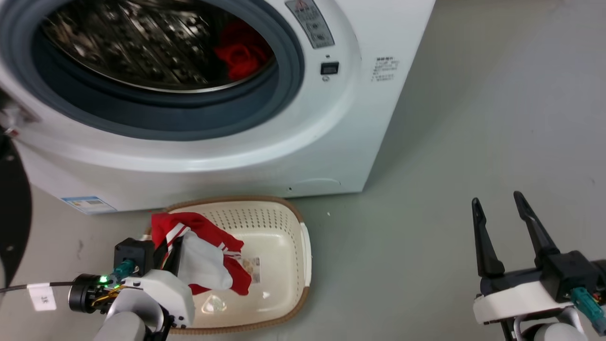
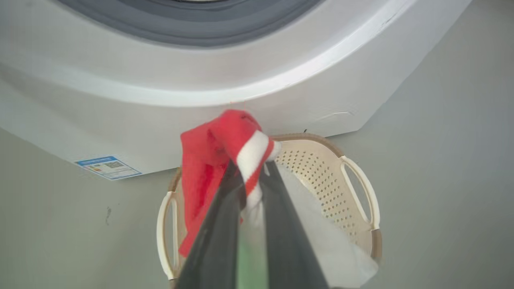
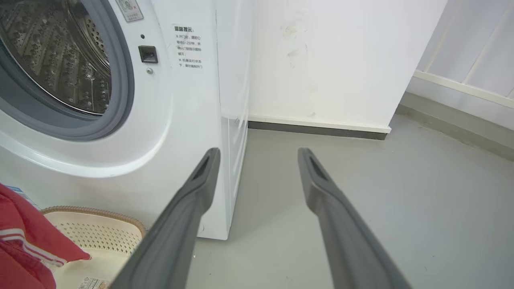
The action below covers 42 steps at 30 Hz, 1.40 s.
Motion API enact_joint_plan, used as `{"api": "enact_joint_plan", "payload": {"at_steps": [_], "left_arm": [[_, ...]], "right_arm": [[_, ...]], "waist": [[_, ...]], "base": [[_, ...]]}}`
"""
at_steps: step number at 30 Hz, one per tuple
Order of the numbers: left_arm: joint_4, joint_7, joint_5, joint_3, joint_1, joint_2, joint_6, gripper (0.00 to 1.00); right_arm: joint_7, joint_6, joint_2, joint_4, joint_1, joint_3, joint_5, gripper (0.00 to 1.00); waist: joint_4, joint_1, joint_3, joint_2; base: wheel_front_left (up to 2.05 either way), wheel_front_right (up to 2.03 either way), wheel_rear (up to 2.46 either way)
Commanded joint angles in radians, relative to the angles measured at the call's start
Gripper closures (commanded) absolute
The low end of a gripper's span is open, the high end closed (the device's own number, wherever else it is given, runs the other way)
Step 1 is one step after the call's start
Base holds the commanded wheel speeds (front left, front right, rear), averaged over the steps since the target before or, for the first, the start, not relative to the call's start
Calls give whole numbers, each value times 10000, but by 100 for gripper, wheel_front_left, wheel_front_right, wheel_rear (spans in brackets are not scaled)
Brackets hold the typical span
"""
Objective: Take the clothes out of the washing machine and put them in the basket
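Note:
My left gripper [image 1: 171, 239] is shut on a red garment with white stripes and a pale part [image 1: 203, 255], holding it just above the left half of the cream basket [image 1: 284, 227]. In the left wrist view the left gripper [image 2: 253, 170] pinches the striped red fabric [image 2: 237, 136] between its fingers, with the basket [image 2: 333, 176] below and behind it. More red clothes [image 1: 241, 52] lie inside the steel drum of the open washing machine [image 1: 303, 151]. My right gripper [image 1: 496, 199] stands open over bare floor to the right, nothing between its fingers [image 3: 200, 188].
The basket sits on the grey floor right against the machine's front. The black-framed door [image 1: 12, 203] hangs open at the far left. A white wall with a dark skirting [image 3: 317, 128] stands behind the machine. The right wrist view catches the basket's rim [image 3: 100, 214] and red fabric [image 3: 20, 237].

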Motion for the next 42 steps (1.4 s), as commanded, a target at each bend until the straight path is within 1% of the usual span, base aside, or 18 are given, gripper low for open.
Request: {"api": "enact_joint_plan", "payload": {"at_steps": [1,4,8,14,22,27,28,29,30,31,35,39,42], "left_arm": [[220,-127,39,-19,-255,-48,-40,100],[1431,-384,86,-69,-837,-237,-106,100],[3037,-518,114,-201,-1590,-404,-330,100],[4944,-774,125,-289,-2600,-634,-496,100],[6547,-1118,31,-294,-3589,-870,-697,100],[7152,-1224,59,-325,-3886,-938,-782,100],[7239,-1235,51,-324,-3886,-959,-806,76],[7283,-1256,53,-321,-3889,-967,-813,19],[7306,-1272,56,-307,-3876,-967,-817,0],[7127,-1292,60,-245,-3713,-981,-872,0],[6420,-1289,161,-46,-3282,-960,-891,0],[5364,-1284,202,376,-2727,-1038,-827,0],[4325,-1280,301,833,-2240,-1080,-771,0]], "right_arm": [[-19,-10,15,-68,-166,-29,-24,0],[-19,-10,15,-179,-380,-56,-31,0],[-19,-10,15,-267,-651,-48,30,0],[-19,-10,15,-382,-929,-1,225,0],[-19,-10,13,-483,-1210,214,276,0],[-19,-10,15,-412,-1308,202,383,0],[-19,-10,15,-375,-1315,220,395,0],[-19,-10,15,-348,-1298,225,401,0],[-19,-10,13,-311,-1277,213,405,0],[-19,-10,13,-225,-1225,157,405,0],[-19,-10,15,-129,-1161,186,353,0],[-19,-10,13,-75,-1005,22,170,0],[-19,-10,13,-10,-911,-88,86,0]], "waist": [[-324,-1,580,-1],[-565,-1,1169,-1],[-886,-1,1801,-1],[-1196,-1,2538,-1],[-1389,-1,3324,-1],[-1453,-1,3416,-1],[-1453,-1,3365,-1],[-1446,-1,3305,-1],[-1430,-1,3232,-1],[-1340,-1,2921,-1],[-1131,-1,2363,-1],[-856,-1,1694,-1],[-664,-1,1177,-1]], "base": [[0,0,0],[0,0,0],[0,0,0],[0,0,0],[0,0,0],[0,0,0],[0,0,0],[0,0,0],[0,0,0],[0,0,0],[0,0,0],[0,0,0],[0,0,0]]}}
